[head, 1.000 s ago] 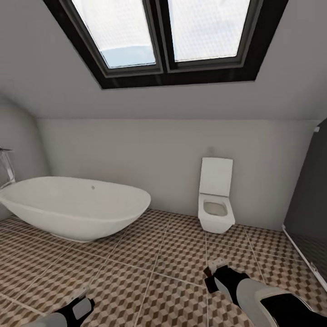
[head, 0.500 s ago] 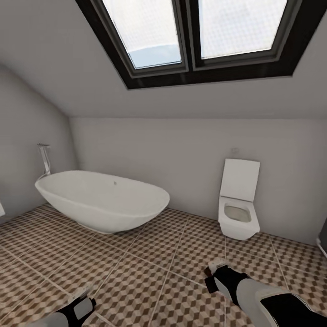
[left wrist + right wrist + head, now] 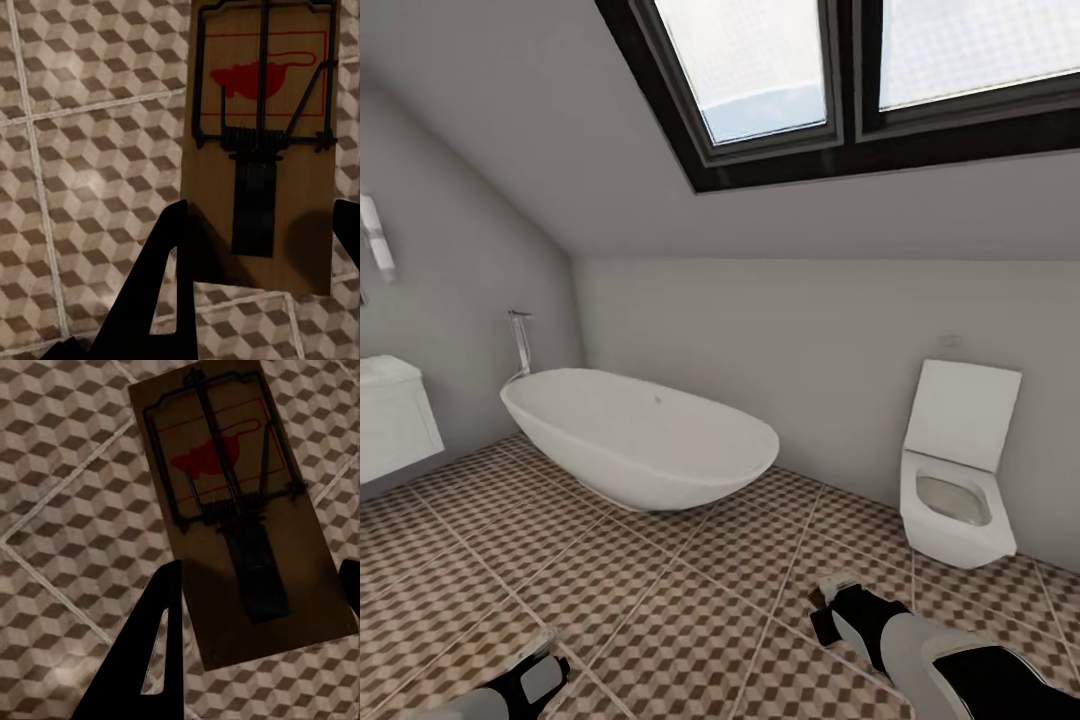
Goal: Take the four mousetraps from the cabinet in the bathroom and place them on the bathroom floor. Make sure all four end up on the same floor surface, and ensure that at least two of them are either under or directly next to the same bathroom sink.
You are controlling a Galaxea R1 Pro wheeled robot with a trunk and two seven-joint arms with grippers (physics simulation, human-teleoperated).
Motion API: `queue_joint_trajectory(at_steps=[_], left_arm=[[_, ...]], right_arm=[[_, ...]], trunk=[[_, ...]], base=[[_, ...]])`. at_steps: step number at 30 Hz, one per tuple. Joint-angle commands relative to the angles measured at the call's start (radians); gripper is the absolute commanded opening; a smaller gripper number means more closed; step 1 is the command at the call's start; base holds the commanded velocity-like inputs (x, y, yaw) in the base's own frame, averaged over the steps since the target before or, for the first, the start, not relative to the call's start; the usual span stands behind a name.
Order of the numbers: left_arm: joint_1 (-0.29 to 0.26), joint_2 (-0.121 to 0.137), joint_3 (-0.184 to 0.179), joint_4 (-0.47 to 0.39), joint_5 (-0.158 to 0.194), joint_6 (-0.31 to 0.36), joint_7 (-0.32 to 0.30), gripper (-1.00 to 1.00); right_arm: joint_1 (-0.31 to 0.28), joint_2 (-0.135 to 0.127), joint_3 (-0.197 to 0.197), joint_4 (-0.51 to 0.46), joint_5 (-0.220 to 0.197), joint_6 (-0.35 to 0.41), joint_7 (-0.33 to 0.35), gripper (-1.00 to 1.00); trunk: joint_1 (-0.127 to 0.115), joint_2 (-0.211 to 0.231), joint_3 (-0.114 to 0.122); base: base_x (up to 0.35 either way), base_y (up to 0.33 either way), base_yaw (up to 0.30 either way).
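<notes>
Left wrist view: the left hand [image 3: 259, 225] is closed on a mousetrap [image 3: 259, 135], the slab jutting past the fingers toward twelve o'clock over the bathroom floor [image 3: 90, 150]. The right hand [image 3: 259, 585] likewise pinches a second mousetrap [image 3: 240, 510] by its near end. Each grip covers little wood, so a jolt while driving could slip a trap; the vanity [image 3: 395, 420] stands at nine o'clock in the head view.

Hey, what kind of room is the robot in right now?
A bathroom, apparently under a sloped attic roof: a white oval freestanding bathtub, a white square toilet against the back wall, and brown cube-patterned floor tiles beneath a dark-framed skylight.
</notes>
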Motion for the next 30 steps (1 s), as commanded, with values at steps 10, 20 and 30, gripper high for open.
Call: queue_joint_trajectory(at_steps=[10,20,30], left_arm=[[-0.001,0.001,0.007,0.000,-0.003,0.001,0.003,-1.00],[-0.001,0.002,0.007,0.000,-0.003,0.001,0.003,-1.00],[-0.001,0.002,0.007,0.000,-0.003,0.002,0.003,-1.00]], right_arm=[[-0.001,0.001,0.002,0.002,0.010,0.003,-0.001,-1.00],[-0.001,0.002,0.002,0.002,0.010,0.003,-0.001,-1.00],[-0.001,0.002,0.002,0.002,0.010,0.003,-0.001,-1.00]], trunk=[[0.001,-0.001,-0.005],[0.001,-0.001,-0.009],[0.001,-0.001,-0.013]], base=[[0.321,0.000,0.300],[0.322,0.000,0.300],[0.323,0.000,0.300]])
